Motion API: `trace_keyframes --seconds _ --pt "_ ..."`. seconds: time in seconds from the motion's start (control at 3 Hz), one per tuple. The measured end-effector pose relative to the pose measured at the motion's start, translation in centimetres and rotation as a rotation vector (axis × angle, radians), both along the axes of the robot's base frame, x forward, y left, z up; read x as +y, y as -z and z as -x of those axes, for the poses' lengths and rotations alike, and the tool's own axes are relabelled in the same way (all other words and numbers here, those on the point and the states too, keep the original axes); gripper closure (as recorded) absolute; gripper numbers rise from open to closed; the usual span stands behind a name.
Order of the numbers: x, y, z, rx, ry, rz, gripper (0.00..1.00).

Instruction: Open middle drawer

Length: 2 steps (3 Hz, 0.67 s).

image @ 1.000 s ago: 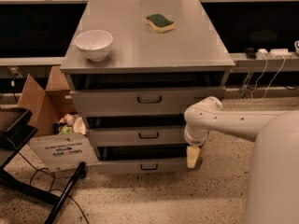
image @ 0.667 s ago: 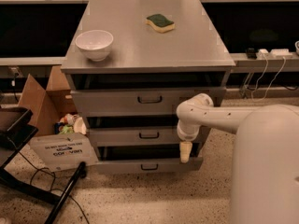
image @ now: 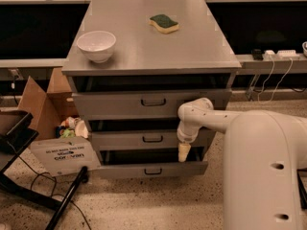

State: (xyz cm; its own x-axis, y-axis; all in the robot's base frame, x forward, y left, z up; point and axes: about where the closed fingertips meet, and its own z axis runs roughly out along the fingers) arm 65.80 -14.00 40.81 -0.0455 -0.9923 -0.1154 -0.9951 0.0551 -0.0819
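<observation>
The gripper (image: pixel 183 152) hangs tip-down from the white arm (image: pixel 211 121), in front of the right-hand part of the cabinet (image: pixel 144 47). Its cream tip lies over the dark gap below the front panel of the middle drawer (image: pixel 124 141). Whether the gripper is open or closed cannot be determined from this view, nor whether it touches the panel. The middle drawer is the second of three. Its low grey front runs from directly behind the gripper's upper part toward the left of the camera view. The dark loop handle (image: pixel 152 138) of this drawer is near the gripper, to its left and slightly higher, and apart from it. The top drawer (image: pixel 110 104) lies above the gripper, and the lowest drawer (image: pixel 120 171) lies just below the tip. On the cabinet top, well above the gripper, rest a white bowl (image: pixel 96 45) at the left and a green-and-yellow sponge (image: pixel 164 23) farther back. A cardboard box (image: pixel 33 99) stands on the floor far to the gripper's left.
</observation>
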Motion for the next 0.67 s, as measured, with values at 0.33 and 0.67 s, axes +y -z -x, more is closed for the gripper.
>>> trace_keyframes --seconds 0.33,0.67 --pt "-1.7 -1.2 1.5 -0.007 0.054 0.007 0.35" --pt "-2.7 -2.2 1.9 -0.026 0.078 0.012 0.66"
